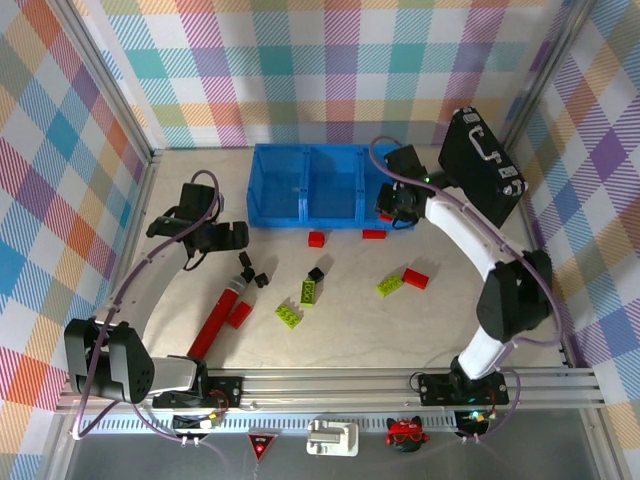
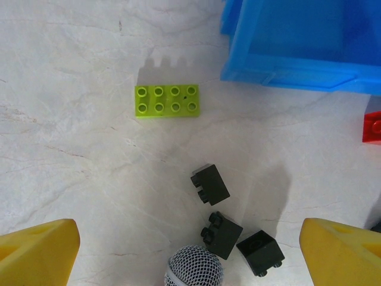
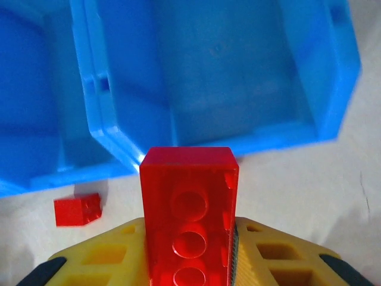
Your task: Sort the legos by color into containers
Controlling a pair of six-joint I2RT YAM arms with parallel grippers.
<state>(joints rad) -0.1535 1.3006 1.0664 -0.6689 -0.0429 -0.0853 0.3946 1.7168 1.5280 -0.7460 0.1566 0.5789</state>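
Note:
Three joined blue containers stand at the back of the table. My right gripper hovers at the front lip of the rightmost container, shut on a red lego that stands up between its yellow fingers. A small red lego lies on the table below the lip. My left gripper is open over three black legos, and a lime green lego lies beyond them. More red, lime and black legos are scattered mid-table.
A long red cylinder with a mesh head lies at the left, its head below my left fingers. A black hard case leans at the back right. Plaid walls enclose the table on three sides.

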